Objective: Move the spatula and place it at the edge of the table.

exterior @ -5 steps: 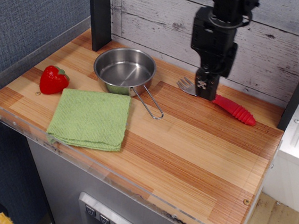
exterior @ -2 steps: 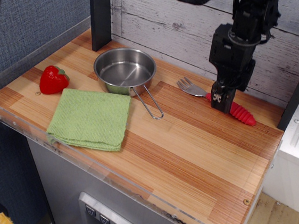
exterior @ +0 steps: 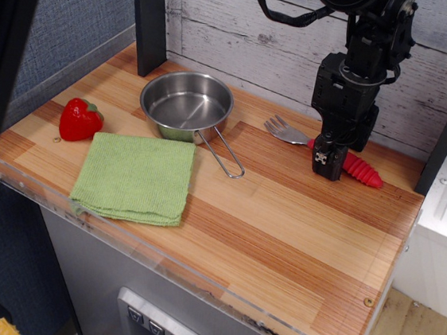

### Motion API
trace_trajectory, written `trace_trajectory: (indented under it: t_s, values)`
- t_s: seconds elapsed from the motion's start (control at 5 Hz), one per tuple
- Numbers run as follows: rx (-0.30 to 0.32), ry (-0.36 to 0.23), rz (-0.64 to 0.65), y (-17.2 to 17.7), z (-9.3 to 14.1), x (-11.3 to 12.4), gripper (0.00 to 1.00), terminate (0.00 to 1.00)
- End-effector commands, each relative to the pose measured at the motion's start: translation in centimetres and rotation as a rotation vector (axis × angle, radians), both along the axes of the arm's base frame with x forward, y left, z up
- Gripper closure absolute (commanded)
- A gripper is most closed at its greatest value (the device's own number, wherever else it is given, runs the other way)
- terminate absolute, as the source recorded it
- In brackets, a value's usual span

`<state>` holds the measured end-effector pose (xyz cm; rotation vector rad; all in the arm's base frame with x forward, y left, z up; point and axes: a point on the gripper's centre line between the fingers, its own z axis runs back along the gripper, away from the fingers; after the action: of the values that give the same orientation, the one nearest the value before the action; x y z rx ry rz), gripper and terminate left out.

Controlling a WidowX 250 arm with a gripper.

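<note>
By table [exterior: 279,245] rear edge, spatula [exterior: 359,167].

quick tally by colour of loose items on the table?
Red: 2, the strawberry and the spatula by its handle
Green: 1, the cloth
Silver: 1, the pan
Total: 4

the arm [exterior: 362,46] was matte black, boxy and jointed, with a black cable looped near its top. its narrow gripper [exterior: 327,158] bore a small white marking.
</note>
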<state>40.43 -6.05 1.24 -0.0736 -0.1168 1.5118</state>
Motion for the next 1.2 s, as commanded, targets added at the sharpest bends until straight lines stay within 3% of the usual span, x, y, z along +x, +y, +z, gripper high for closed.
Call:
trace_trajectory:
  t_s: [0.0,0.6,0.8,1.0]
  values:
    - [0.027,-0.051,-0.030,-0.6,2.5,0.2,1.00,0.00]
    - [0.017,-0.076,-0.073,-0.5,4.8,-0.4,1.00,0.00]
    - [0.027,-0.108,-0.102,-0.9,6.7,-0.1,1.00,0.00]
    - [0.044,-0.120,-0.111,-1.2,8.7,-1.3,1.00,0.00]
